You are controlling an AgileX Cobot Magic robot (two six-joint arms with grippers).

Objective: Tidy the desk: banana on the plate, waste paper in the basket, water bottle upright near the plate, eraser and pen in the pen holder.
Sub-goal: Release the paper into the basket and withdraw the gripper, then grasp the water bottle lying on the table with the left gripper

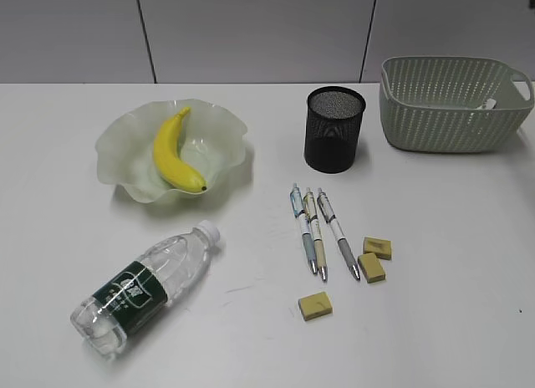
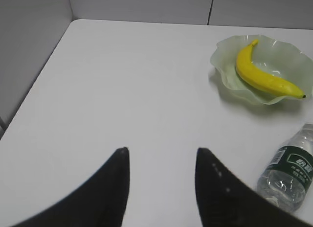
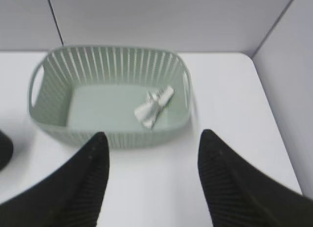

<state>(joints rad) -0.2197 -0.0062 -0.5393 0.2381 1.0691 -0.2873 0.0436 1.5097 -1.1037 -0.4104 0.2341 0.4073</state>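
Observation:
The banana (image 1: 175, 150) lies in the pale green plate (image 1: 117, 150) at the back left. On the desk (image 1: 251, 346) the water bottle (image 1: 146, 288) lies on its side, cap toward the plate. Three pens (image 1: 322, 229) lie side by side in front of the black pen holder (image 1: 334, 133), with three yellow erasers (image 1: 371, 268) beside them. The waste paper (image 3: 154, 107) rests inside the basket (image 3: 54, 95). My right gripper (image 3: 154, 134) hangs open and empty just in front of the basket. Over bare desk left of the plate (image 2: 220, 65) and bottle (image 2: 288, 173), my left gripper (image 2: 162, 151) is open and empty.
Grey wall panels close off the back of the desk. The basket (image 1: 451, 112) stands at the back right near the desk's right edge. Only a bit of my right arm shows in the exterior view.

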